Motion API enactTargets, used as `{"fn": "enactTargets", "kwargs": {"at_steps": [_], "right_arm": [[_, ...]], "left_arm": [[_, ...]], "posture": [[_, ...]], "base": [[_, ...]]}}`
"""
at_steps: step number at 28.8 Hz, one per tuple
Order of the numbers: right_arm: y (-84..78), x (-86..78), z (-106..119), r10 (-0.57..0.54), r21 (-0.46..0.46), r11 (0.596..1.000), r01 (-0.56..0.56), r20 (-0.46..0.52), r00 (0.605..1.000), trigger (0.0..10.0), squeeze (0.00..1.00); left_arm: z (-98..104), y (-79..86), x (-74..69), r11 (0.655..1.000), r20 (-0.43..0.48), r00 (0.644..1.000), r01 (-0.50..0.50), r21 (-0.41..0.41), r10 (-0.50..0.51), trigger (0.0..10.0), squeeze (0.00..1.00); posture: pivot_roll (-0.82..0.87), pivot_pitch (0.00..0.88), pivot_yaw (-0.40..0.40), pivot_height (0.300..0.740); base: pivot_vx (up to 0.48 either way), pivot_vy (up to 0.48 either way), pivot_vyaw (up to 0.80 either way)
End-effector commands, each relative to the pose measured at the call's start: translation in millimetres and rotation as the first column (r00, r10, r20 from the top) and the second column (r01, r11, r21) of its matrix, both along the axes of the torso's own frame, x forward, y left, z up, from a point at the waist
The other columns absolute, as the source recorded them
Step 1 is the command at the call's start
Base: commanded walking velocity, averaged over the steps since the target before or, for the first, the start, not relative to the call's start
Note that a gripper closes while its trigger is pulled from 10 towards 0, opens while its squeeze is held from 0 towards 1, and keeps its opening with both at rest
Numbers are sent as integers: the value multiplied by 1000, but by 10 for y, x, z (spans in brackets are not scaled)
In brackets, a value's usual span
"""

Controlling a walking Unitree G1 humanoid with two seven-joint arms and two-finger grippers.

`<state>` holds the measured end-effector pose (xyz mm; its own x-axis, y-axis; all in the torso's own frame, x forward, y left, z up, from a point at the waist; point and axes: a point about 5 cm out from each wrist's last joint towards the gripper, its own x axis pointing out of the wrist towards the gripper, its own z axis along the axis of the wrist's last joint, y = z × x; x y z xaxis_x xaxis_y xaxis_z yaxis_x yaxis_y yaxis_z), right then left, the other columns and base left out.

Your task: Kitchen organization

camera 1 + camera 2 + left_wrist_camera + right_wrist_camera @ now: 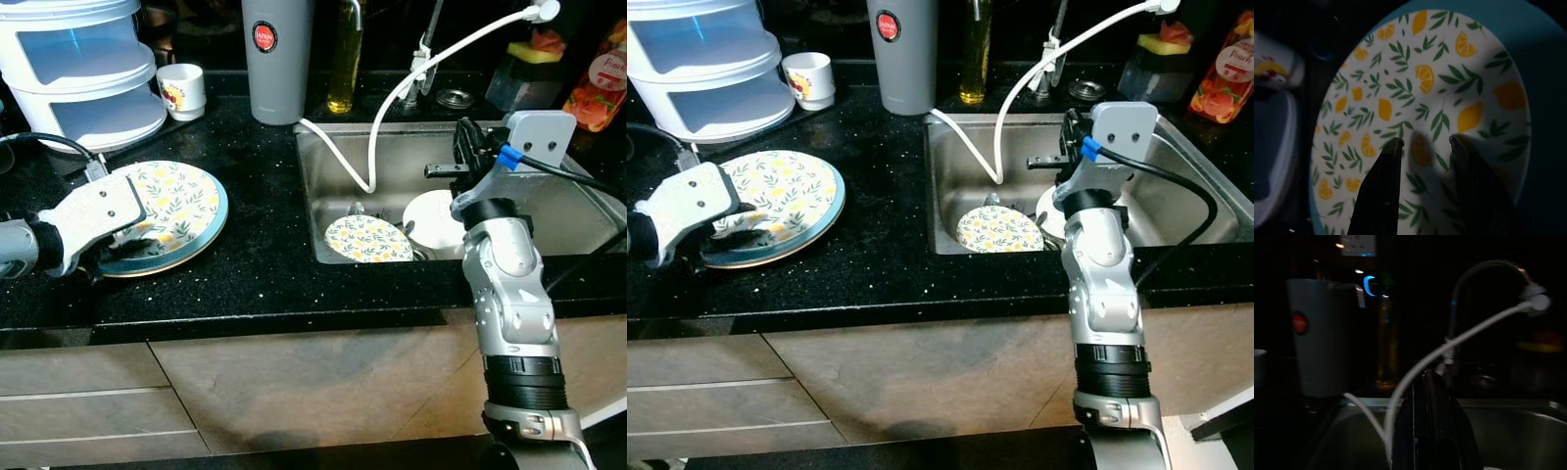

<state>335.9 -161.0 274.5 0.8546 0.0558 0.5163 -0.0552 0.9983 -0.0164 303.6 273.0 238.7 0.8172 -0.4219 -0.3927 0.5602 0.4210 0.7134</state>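
Observation:
A large lemon-patterned plate (181, 211) stacked on a larger teal plate lies flat on the black counter, left of the sink. My left gripper (1425, 143) hovers low over its near part, open, with both fingertips above the plate's face and nothing between them; it is also seen from the head at the plate's front edge (129, 247). In the steel sink (323, 147) lie a smaller lemon plate (367, 238) and, beside it, a white plate (436, 220). My right gripper (468, 147) is raised above the sink's right half, pointing toward the faucet, its fingers (1422, 396) pressed together and holding nothing.
A white hose (392, 98) loops from the faucet down into the sink. At the back stand a grey tumbler (277, 59), an oil bottle (345, 59), a white mug (182, 90) and a stacked plastic container (83, 69). A red bottle (600, 83) stands at the far right.

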Motion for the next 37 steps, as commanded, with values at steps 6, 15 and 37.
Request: {"fn": "enactTargets", "kwargs": {"at_steps": [6,15,37], "right_arm": [[764,-29,-162,464,51,885,-462,-150,873,10000,0],[1254,19,-515,544,-156,761,-630,-375,750,10000,0],[268,143,-19,186,-9,982,-187,-81,979,10000,0]], "left_arm": [[-178,-241,-44,996,-29,996,87,-30,-87,10000,0],[457,-75,-255,983,60,990,134,-124,-127,10000,0],[-149,728,430,49,-355,659,-511,-858,663,10000,0]], "posture": [[155,38,-23,740],[192,24,-39,740],[160,26,-27,740]], "base": [[0,0,0],[0,0,0],[0,0,0]]}}
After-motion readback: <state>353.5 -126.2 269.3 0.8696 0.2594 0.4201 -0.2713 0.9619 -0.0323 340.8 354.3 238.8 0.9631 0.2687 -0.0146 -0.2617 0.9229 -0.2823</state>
